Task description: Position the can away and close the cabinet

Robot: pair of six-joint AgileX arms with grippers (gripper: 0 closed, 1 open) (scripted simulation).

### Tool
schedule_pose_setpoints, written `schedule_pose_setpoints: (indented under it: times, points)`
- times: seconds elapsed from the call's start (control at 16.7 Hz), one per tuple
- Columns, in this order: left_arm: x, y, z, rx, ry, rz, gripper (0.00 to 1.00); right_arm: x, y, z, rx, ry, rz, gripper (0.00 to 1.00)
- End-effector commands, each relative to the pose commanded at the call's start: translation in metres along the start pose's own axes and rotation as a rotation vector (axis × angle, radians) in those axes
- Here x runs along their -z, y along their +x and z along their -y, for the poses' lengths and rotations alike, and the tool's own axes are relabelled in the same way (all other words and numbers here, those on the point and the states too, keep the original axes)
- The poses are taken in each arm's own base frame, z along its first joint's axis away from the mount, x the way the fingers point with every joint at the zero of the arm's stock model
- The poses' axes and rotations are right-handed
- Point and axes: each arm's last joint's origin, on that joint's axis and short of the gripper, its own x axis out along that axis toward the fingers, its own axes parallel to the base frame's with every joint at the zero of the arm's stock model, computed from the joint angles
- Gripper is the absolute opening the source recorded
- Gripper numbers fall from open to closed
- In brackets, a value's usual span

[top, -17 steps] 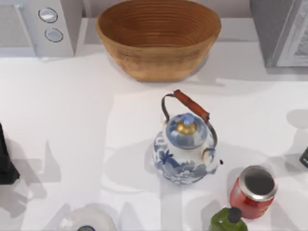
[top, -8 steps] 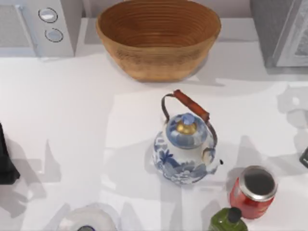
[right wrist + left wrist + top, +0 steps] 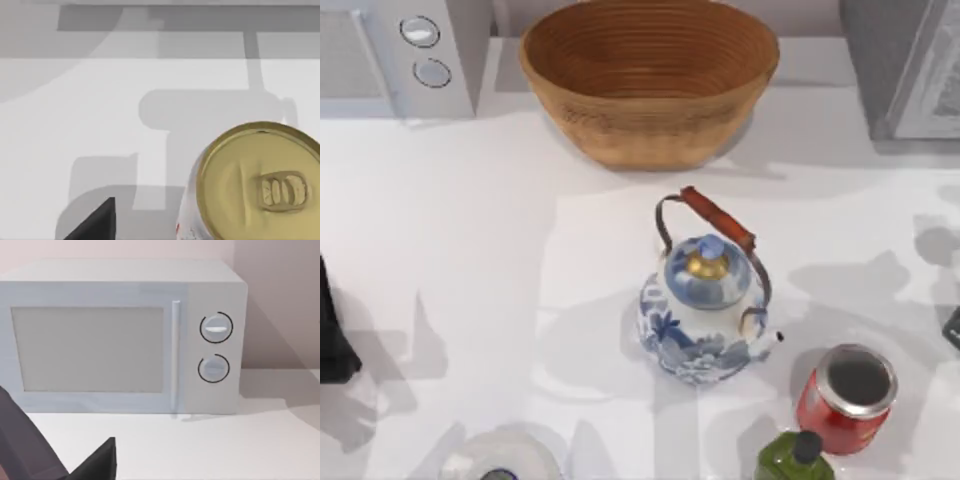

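Now can (image 3: pixel 846 397) upright right of kettle (image 3: pixel 705 310) & green bottle (image 3: pixel 794 457).

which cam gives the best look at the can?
Top view: the whole can stands upright on the table's right, beside the kettle and green bottle. Right wrist view has its top close up, with little of its side. Left wrist view faces the microwave.
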Motion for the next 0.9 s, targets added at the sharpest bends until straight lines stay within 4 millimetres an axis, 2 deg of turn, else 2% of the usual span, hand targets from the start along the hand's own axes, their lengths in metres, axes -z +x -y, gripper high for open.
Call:
schedule_pose_setpoints:
  times: [0.12, 0.48, 0.66, 0.9]
  points:
    - [0.000, 0.000, 0.000, 0.000, 0.000, 0.000, 1.00, 0.013, 0.006, -0.001, -0.005, 0.001, -0.054, 1.00]
    - [0.000, 0.000, 0.000, 0.000, 0.000, 0.000, 1.00, 0.010, 0.008, -0.001, -0.007, 0.000, -0.050, 1.00]
    - [0.000, 0.000, 0.000, 0.000, 0.000, 0.000, 1.00, 0.003, 0.025, 0.001, -0.005, 0.003, -0.046, 1.00]
    - [0.000, 0.000, 0.000, 0.000, 0.000, 0.000, 1.00, 0.011, 0.056, 0.001, -0.005, 0.002, -0.054, 1.00]
